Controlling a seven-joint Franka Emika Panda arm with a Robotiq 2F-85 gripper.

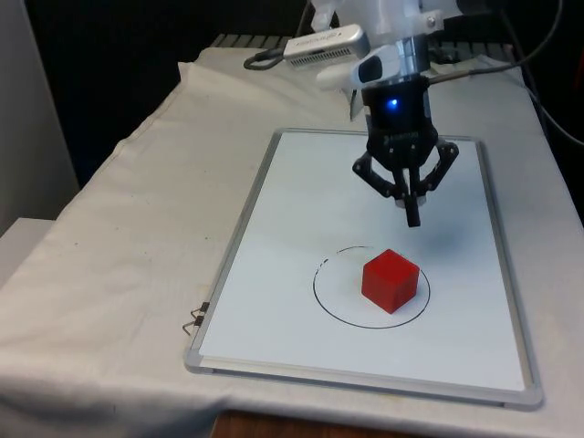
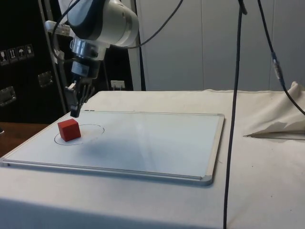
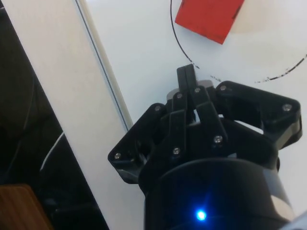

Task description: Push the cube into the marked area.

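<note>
The clenched tool (image 1: 412, 217) is hovering just behind the red cube (image 1: 391, 280), which is sitting inside the drawn circle (image 1: 325, 301), toward its right in the front view.

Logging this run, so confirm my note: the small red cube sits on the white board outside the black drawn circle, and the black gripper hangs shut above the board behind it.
Wrong on one point: the small red cube sits inside the black drawn circle, as the front view shows. The rest stands: it is on the white board, and the black gripper hangs shut above the board behind it.

Black curtains (image 1: 137, 64), white cloth (image 1: 119, 237), pale wall (image 2: 200, 43)
</note>
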